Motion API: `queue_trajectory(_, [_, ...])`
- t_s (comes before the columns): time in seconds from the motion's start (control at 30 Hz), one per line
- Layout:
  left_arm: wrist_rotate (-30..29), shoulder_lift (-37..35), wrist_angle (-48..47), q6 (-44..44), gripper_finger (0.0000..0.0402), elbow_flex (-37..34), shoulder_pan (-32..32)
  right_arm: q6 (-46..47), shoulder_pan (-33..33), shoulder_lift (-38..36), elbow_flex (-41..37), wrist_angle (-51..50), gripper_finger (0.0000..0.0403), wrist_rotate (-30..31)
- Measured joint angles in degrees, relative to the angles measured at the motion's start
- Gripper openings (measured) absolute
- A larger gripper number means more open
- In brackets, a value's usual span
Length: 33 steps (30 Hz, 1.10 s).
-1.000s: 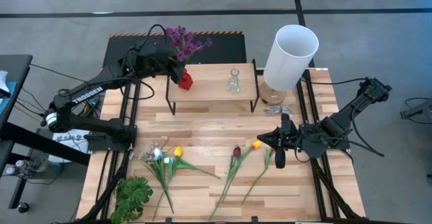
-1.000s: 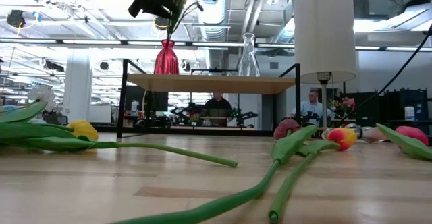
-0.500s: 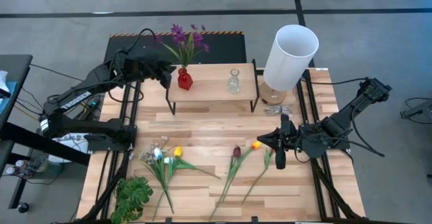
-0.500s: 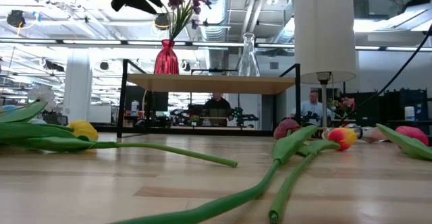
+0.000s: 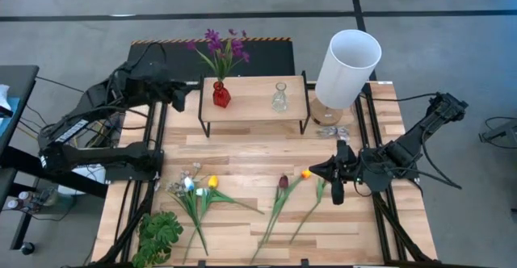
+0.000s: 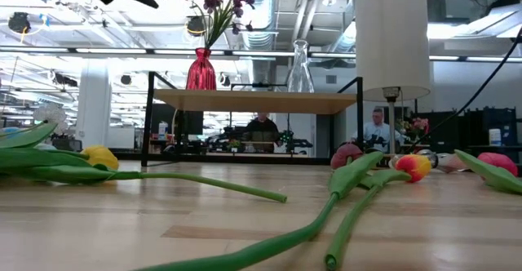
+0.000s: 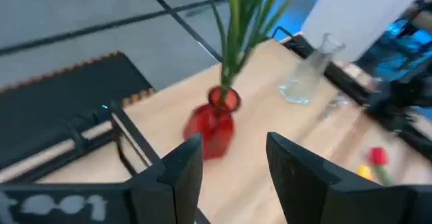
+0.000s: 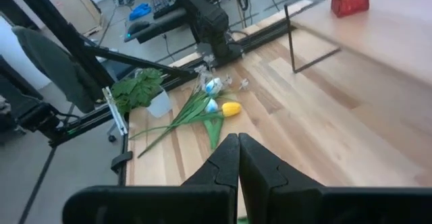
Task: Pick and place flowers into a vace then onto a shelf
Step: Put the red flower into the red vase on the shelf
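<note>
Purple bunch upright in glossy red glass vase on plank-topped shelf.
Left gripper — released, empty, vase just beside it; right gripper clenched, empty.

light: bright, even, overhead | shadows: soft, faint | blur: left wrist view motion-smeared | glare: ceiling lamps, low view
</note>
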Motion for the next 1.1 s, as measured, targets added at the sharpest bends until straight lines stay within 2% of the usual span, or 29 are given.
queue_trajectory(0.23, [10.4, -3.1, -0.9, -2.8, 0.0151, 0.0, -4.4, 9.9, 3.8, 0.0, 0.0, -4.7, 0.0, 0.0])
queue_trajectory(0.37, [13.1, -3.4, -0.9, -4.6, 0.0151, 0.0, -9.8, 14.3, 6.2, 0.0, 0.0, -5.4, 0.0, 0.0])
queue_trajectory(0.5, [12.2, -3.1, -0.8, -6.4, 0.0151, 0.0, -15.8, 18.2, 8.4, 0.0, 0.0, -5.4, 0.0, 0.0])
queue_trajectory(0.7, [3.7, -1.8, -0.9, -7.1, 0.0151, 0.0, -22.9, 22.1, 10.4, 0.3, 0.0, -5.4, 0.0, 0.1])
queue_trajectory(0.77, [2.5, -1.3, -0.9, -7.8, 0.0151, 0.0, -24.4, 23.5, 10.9, 0.5, 0.0, -6.0, 0.0, 0.0])
queue_trajectory(0.93, [3.5, 0.2, -1.0, -7.9, 0.0151, 0.0, -27.9, 30.3, 12.7, 1.1, 0.0, -8.1, 0.0, -0.3])
queue_trajectory(1.1, [6.6, 0.5, -0.6, -8.0, 0.0151, -2.9, -31.2, 40.2, 14.9, 4.1, 0.0, -8.4, 0.0, -1.8])
